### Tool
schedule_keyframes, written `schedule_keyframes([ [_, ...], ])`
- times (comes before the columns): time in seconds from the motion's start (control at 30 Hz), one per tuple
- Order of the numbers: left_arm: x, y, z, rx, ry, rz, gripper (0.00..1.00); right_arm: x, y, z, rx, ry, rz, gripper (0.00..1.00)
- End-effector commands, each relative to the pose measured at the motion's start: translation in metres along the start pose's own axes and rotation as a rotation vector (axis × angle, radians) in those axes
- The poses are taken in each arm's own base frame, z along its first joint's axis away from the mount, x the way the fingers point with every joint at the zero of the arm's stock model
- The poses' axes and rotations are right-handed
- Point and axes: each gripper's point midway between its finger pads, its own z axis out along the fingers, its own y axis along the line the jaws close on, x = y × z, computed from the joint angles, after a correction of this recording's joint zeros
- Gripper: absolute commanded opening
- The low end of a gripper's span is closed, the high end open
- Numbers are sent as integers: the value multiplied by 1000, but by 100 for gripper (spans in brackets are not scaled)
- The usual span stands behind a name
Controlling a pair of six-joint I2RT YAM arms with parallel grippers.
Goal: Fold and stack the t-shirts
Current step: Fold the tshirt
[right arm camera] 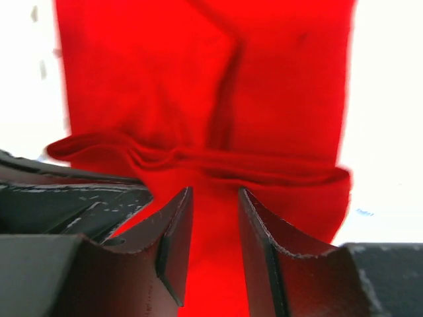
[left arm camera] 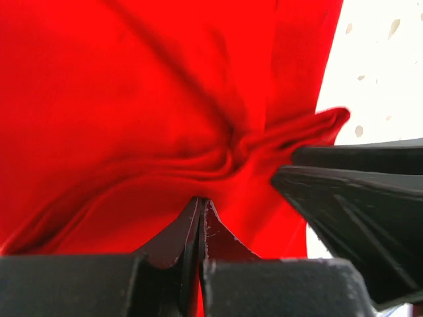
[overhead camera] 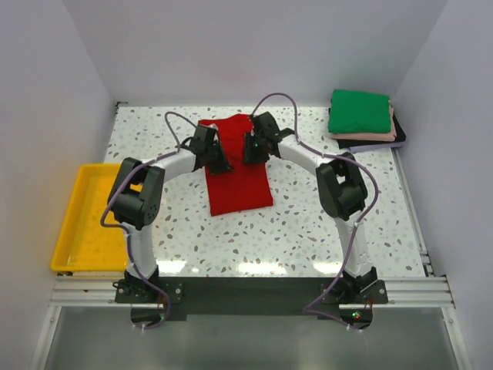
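A bright red t-shirt (overhead camera: 240, 185) lies on the speckled table as a long folded strip running front to back. My left gripper (overhead camera: 218, 160) is at its left edge about midway along its length. In the left wrist view its jaws (left arm camera: 200, 201) are shut, with red cloth (left arm camera: 132, 99) gathered in wrinkles at the tips. My right gripper (overhead camera: 250, 150) is over the strip's right side. Its jaws (right arm camera: 215, 195) stand apart above a raised fold of the red cloth (right arm camera: 198, 99). A stack of folded t-shirts sits at the back right, with green (overhead camera: 359, 112) on top, then pale pink (overhead camera: 371, 136) and a dark one (overhead camera: 400, 132).
A yellow plastic tray (overhead camera: 77, 223) sits at the table's left edge. The two grippers are close together; the right one's black finger (left arm camera: 357, 198) shows in the left wrist view. White walls enclose the table on three sides.
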Motion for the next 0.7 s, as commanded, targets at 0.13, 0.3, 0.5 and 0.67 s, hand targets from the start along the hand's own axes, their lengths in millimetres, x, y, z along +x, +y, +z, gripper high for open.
schedule_keyframes([
  [0.13, -22, -1, 28, 4, -41, -43, 4, -9, -29, 18, 111, 0, -37, 36],
  [0.3, -10, 29, 23, -51, -40, -114, 4, 2, -43, 23, 139, 22, -25, 38],
  [0.5, -19, 31, 13, -26, -66, -126, 4, 8, -48, 20, 156, 31, -25, 40],
  [0.67, -32, 28, 4, -6, -90, -120, 6, 4, -58, 9, 219, 21, -51, 45],
])
